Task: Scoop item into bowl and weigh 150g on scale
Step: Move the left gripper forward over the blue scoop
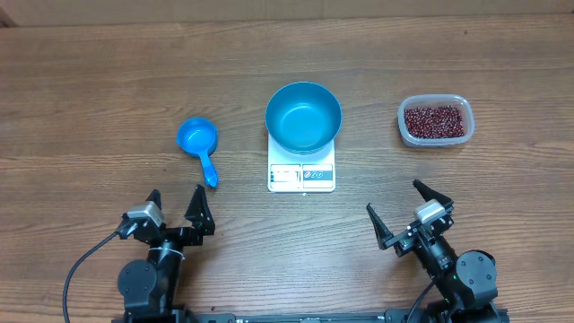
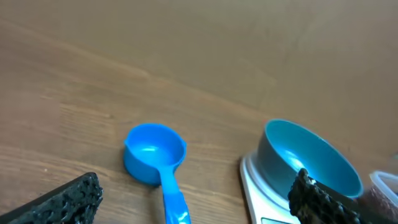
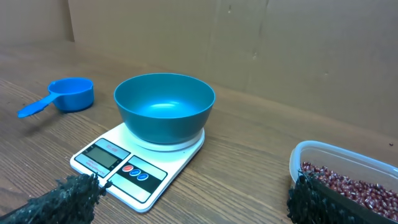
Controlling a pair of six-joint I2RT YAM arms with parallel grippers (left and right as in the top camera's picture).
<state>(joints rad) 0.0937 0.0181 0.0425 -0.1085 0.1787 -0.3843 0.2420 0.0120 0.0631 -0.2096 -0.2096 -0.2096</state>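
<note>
Not started yet, bowl [image 1: 303,121] empty on the scale [image 1: 301,177]
Left gripper [image 1: 176,192] and right gripper [image 1: 393,196] sit fingers spread, holding nothing; beans [image 1: 435,121] in the tub [image 1: 402,121]. Next move, I'd guess: grab the scoop [image 1: 197,139] by its handle.

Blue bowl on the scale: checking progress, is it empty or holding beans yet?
Empty. The blue bowl shows a bare inside from overhead and the right wrist; the beans lie in the clear tub.

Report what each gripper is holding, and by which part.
Nothing is held. The left gripper and the right gripper both stand open and empty, apart from the blue scoop, which lies on the table.
</note>
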